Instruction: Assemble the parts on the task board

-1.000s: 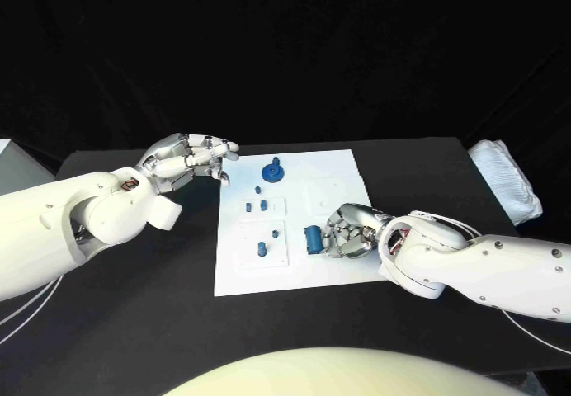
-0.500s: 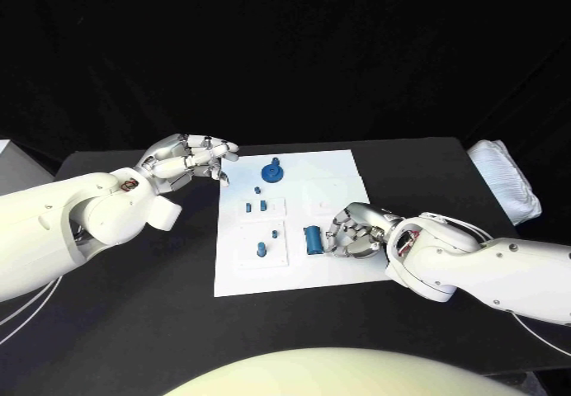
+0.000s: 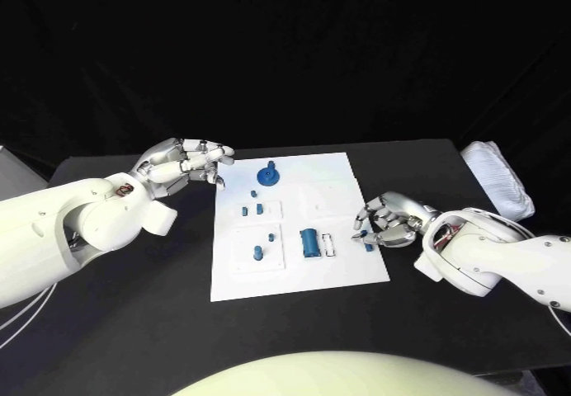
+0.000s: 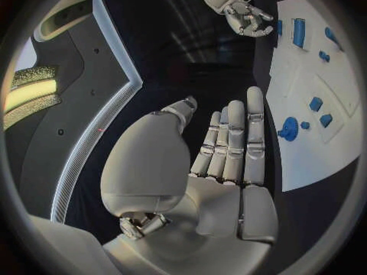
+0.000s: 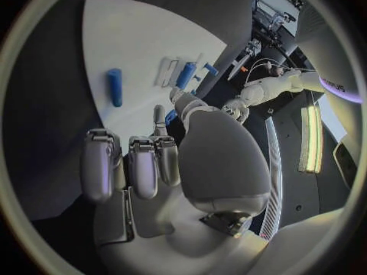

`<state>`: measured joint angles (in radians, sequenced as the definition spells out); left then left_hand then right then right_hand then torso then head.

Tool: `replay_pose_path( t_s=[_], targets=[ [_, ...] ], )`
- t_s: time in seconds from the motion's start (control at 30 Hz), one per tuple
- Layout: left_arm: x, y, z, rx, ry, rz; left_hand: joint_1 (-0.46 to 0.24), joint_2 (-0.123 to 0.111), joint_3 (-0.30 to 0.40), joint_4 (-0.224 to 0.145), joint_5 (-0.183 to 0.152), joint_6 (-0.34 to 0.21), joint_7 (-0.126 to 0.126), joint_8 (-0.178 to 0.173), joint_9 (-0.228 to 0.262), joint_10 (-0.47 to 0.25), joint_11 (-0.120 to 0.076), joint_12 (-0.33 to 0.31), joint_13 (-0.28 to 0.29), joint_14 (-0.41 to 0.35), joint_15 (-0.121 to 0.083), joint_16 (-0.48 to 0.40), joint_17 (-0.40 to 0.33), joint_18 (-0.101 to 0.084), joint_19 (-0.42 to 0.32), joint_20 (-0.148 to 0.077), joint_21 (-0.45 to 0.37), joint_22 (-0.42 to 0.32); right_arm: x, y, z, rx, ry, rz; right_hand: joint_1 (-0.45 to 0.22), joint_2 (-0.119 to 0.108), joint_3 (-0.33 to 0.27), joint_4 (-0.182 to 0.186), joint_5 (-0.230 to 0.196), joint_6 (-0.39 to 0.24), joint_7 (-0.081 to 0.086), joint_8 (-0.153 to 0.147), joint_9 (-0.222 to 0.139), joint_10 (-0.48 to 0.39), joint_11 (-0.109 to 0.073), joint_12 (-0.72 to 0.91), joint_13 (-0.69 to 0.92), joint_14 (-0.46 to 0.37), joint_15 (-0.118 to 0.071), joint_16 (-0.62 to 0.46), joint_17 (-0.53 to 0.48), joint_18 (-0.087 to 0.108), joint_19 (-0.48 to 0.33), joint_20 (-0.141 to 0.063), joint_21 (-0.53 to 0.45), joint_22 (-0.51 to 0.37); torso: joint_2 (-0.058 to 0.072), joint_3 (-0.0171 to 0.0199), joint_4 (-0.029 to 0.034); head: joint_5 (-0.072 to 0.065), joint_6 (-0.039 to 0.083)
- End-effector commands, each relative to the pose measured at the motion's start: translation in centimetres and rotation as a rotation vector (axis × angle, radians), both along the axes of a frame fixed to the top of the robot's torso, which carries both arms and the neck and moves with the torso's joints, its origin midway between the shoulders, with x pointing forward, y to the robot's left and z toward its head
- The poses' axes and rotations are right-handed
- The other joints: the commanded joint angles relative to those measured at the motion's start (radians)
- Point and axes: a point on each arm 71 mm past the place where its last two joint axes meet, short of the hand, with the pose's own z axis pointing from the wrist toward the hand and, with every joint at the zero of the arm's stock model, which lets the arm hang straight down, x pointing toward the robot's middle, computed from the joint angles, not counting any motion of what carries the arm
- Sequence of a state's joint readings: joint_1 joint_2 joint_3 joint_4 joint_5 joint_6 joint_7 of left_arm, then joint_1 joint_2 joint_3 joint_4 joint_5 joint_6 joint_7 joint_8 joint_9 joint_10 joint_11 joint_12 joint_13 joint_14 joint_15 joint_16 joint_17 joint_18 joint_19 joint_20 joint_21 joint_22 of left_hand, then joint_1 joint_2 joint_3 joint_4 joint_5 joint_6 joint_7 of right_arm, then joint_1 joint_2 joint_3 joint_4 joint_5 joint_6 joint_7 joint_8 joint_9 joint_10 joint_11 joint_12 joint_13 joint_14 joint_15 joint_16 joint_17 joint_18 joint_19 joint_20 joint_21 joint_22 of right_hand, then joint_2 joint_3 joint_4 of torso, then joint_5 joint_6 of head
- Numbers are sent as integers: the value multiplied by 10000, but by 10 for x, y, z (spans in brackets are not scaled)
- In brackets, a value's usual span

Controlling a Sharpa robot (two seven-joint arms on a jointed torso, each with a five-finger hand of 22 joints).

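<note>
Black table (image 3: pixel 143 330), dark backdrop behind it. White task board (image 3: pixel 333 268) sat mid-table, long side running away from the robot. A white padded bundle (image 3: pixel 502 177) lay at the table's far right edge, well clear of the board; a pale box corner (image 3: pixel 10 161) showed at the left edge.

On the board: a round blue part with a knob (image 3: pixel 270 174) at the far end, small blue parts (image 3: pixel 251 202) on a raised tile below it, two more (image 3: pixel 263 243) on the next tile, and a blue cylinder (image 3: pixel 310 242) lying loose near the middle, just beside a small white slot.

Right hand (image 3: pixel 387 223) sat at the board's right edge, near the cylinder but apart from it, fingers curled in, nothing held. Left hand (image 3: pixel 185 161) hovered just off the board's far left corner, fingers loosely bent and together, empty. Nothing blocked the cylinder from above.
</note>
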<state>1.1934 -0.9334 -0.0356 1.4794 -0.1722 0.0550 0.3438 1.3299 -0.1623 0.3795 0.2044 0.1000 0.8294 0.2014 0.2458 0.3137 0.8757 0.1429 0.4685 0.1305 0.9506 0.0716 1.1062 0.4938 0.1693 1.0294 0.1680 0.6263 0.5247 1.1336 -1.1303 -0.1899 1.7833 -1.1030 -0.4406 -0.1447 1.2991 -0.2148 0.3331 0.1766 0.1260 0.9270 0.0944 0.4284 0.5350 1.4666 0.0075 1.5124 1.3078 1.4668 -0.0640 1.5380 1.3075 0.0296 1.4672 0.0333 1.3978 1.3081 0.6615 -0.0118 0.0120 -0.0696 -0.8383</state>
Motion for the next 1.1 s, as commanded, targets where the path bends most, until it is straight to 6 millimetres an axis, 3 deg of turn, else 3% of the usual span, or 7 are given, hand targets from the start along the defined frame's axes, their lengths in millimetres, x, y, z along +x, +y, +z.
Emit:
replay_pose_path(
  t_s=[0.03,0.3,0.6,0.83,1.0,1.1],
  targets=[
    [0,-1,1,-166,-98,-83,-19,83,-9,41,36,-66,3,46,-16,-78,-5,72,13,-72,29,-19,16,136,74,-17,-29,-11,3,-16,4,208,-213,-388,-55,-122,23,50,48,-86,36,-117,-57,670,101,-46,2310,881,92,-45,1925,75,597,82,-27,1634,7,10,11,-51,44],
    [0,-1,1,-173,-108,-85,-19,83,-9,41,36,-66,3,46,-16,-78,-5,72,13,-72,29,-19,16,136,74,-17,-29,-11,3,-41,9,-1413,-770,-841,-383,-202,-558,425,-38,105,80,-485,-317,626,157,-126,2268,876,156,-59,1909,87,596,183,-63,1630,21,13,7,-242,78],
    [0,-2,1,-176,-102,-101,-19,83,-9,41,36,-66,3,46,-16,-78,-5,72,13,-72,29,-19,16,136,74,-17,-29,-11,1,-39,3,-2387,-781,-958,-261,14,-1748,1111,-80,543,-38,-551,-416,669,58,-67,2295,887,77,-40,1955,78,621,130,-22,1678,27,7,15,-258,51],
    [0,-1,1,-161,-90,-86,-19,83,-9,41,36,-66,3,46,-16,-78,-5,72,13,-72,29,-19,16,136,74,-17,-29,-11,-3,-31,-6,-2733,-471,-859,-509,175,-2201,1161,-47,677,-88,-522,-416,694,18,-31,2312,894,44,-28,1983,68,638,100,19,1711,22,5,24,-261,5],
    [0,-1,1,-160,-85,-92,-19,83,-9,41,36,-66,3,46,-16,-78,-5,72,13,-72,29,-19,16,136,74,-17,-29,-11,-3,-29,-11,-2939,-350,-858,-540,223,-2259,1156,-33,735,-110,-497,-409,718,1,9,2333,900,31,-16,2004,57,652,91,74,1743,16,-5,12,-264,4],
    [0,-1,1,-159,-83,-95,9,75,-28,51,35,-59,-3,57,-15,-76,-9,86,18,-74,27,-18,19,137,83,-18,-43,-22,-4,-27,-13,-2969,-340,-830,-486,260,-2265,1136,-2,764,-127,-485,-407,727,-16,23,2340,903,19,-9,2017,56,655,82,79,1747,18,8,8,-241,-6]
  ],
)
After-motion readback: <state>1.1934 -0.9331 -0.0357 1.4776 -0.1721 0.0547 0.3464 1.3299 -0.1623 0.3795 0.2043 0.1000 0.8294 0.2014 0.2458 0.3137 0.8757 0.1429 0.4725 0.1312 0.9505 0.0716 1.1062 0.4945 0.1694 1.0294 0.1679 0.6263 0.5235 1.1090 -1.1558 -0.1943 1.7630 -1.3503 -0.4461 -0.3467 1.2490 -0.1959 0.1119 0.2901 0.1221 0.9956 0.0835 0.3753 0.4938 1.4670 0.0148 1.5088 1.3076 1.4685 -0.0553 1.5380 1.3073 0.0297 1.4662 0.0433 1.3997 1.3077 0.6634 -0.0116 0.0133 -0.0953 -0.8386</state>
